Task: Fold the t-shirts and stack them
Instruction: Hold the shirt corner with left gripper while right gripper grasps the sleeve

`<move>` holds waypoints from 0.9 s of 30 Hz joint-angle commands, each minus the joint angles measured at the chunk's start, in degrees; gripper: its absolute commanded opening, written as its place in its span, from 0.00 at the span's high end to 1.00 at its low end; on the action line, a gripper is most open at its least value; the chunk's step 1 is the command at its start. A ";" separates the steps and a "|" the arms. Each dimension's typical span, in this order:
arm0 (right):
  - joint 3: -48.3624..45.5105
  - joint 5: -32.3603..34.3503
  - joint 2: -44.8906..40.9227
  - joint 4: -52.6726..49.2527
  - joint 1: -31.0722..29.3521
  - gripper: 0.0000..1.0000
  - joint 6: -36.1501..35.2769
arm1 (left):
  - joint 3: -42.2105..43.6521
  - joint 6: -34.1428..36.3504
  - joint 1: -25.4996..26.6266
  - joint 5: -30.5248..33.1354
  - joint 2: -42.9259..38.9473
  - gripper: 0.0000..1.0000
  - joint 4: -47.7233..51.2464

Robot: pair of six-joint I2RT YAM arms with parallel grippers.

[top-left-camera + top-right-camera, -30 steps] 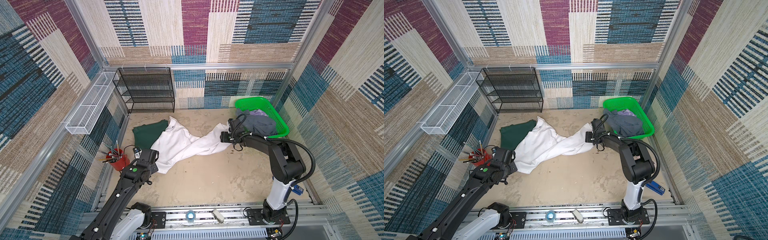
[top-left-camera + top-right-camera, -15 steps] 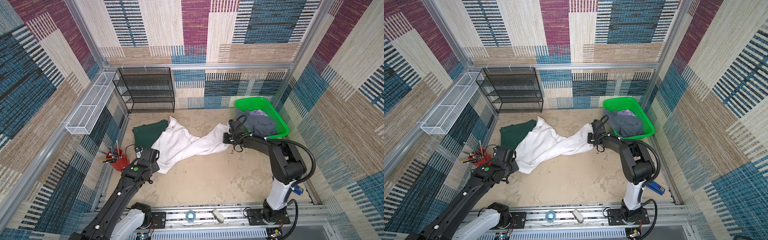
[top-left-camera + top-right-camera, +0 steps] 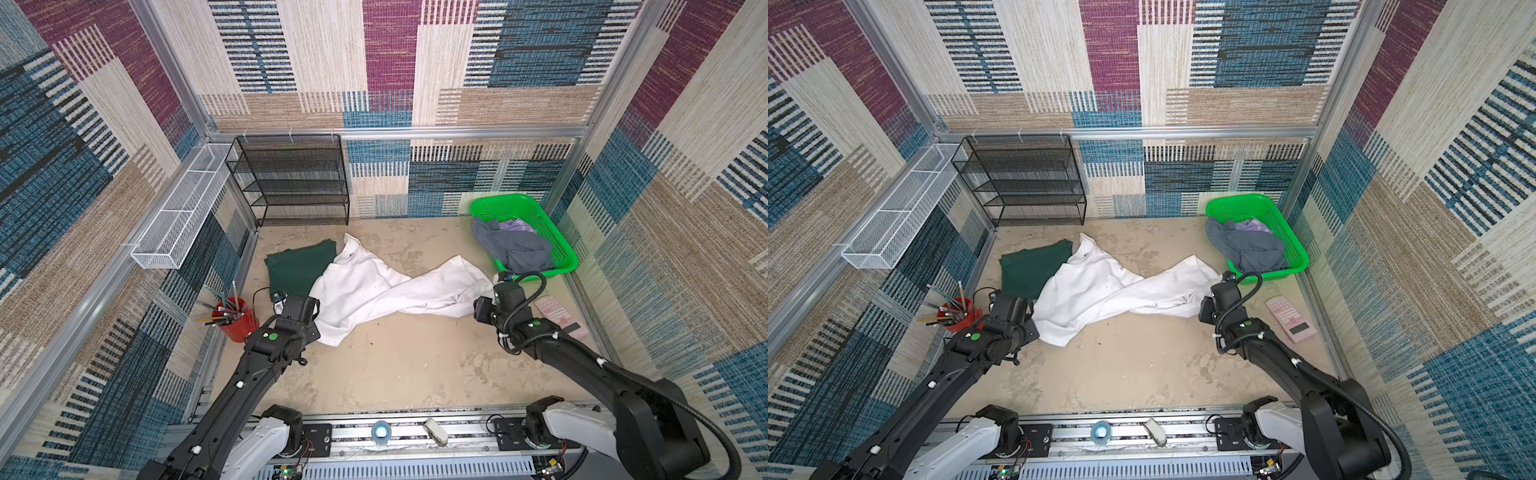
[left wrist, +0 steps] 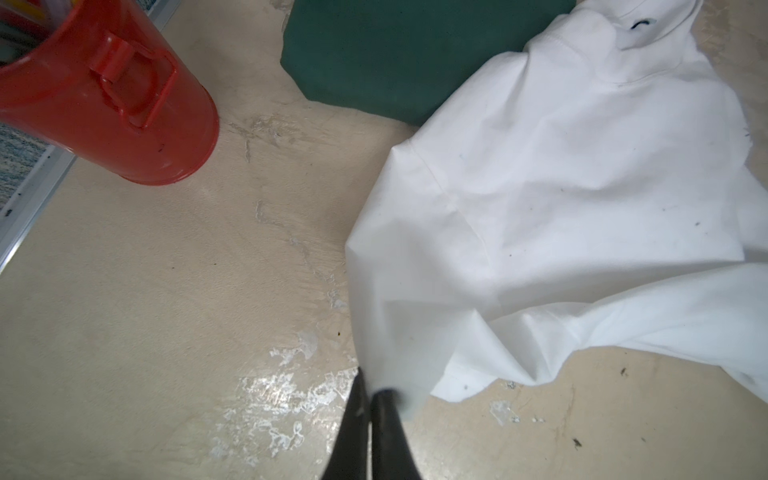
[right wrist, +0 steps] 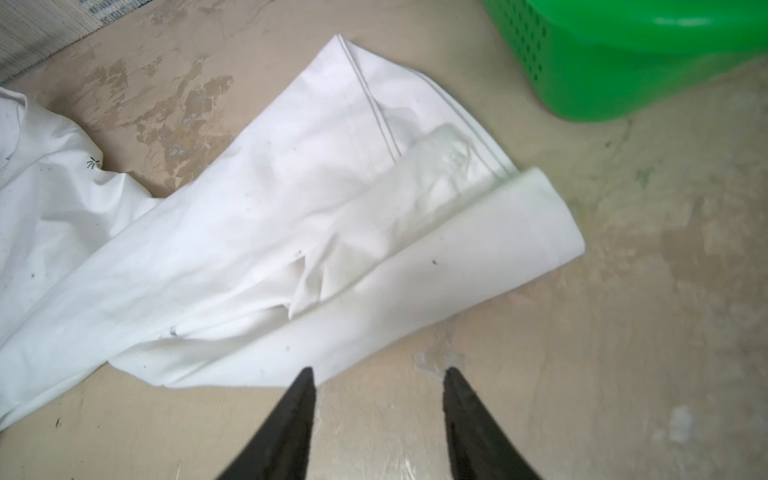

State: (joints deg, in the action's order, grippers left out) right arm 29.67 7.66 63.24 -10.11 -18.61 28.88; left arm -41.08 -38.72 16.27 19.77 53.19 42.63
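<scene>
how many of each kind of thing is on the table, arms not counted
t-shirts: 4 (white t-shirt, dark green t-shirt, grey t-shirt, purple t-shirt)
green basket: 1
red cup of pencils: 1
black wire rack: 1
pink calculator: 1
total: 8

white t-shirt: twisted, unfolded | grey t-shirt: crumpled in basket

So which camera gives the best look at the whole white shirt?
Either top view. Both show the white shirt whole, twisted across the table with one end overlapping the dark green shirt. The left wrist view shows only its collar end, and the right wrist view only the opposite end.
</scene>
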 commanded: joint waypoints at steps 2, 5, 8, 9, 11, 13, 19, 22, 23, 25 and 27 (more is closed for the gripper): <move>-1.54 1.58 -5.22 0.84 -0.02 0.41 5.84 | -0.50 1.16 -0.01 -0.27 0.98 1.00 -1.43; 2.48 -0.05 -0.82 1.40 0.06 0.40 3.38 | -0.15 0.81 -0.01 -1.30 1.48 1.00 -2.53; 8.04 -3.61 8.00 3.42 0.02 0.46 0.85 | 0.04 0.37 -0.01 -1.85 1.69 1.00 -3.05; 9.60 -4.48 10.75 4.60 0.13 0.49 0.24 | 0.04 0.27 -0.01 -2.21 1.49 1.00 -3.05; 12.69 -5.21 15.15 5.87 0.90 0.50 -0.77 | -0.03 0.31 0.21 -2.58 1.16 1.00 -2.88; 15.35 -7.35 18.88 7.67 2.26 0.48 -2.30 | -0.05 0.46 -0.01 -2.75 0.58 1.00 -2.45; 27.59 -5.59 33.13 3.55 4.25 0.46 -7.25 | 0.30 0.20 -0.01 -2.98 -0.54 1.00 -2.35; 30.67 -6.58 38.09 3.25 5.06 0.46 -9.03 | 0.56 -0.12 0.00 -3.66 -0.33 1.00 -2.64; 31.50 -6.84 39.52 3.19 5.10 0.48 -9.30 | 0.65 -0.13 -0.01 -3.75 -0.35 1.00 -2.81; 32.35 -6.21 41.37 3.36 5.16 0.51 -9.55 | 0.74 -0.23 -0.01 -3.77 -0.21 1.00 -2.85; 32.73 -4.98 42.62 3.50 5.16 0.51 -9.57 | 0.79 -0.22 -0.01 -3.96 -0.19 1.00 -3.04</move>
State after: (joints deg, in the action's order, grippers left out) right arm 61.71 1.74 104.79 -6.79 -13.37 20.69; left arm -40.60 -38.79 16.27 16.19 52.90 40.12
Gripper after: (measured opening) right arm 0.490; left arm 0.055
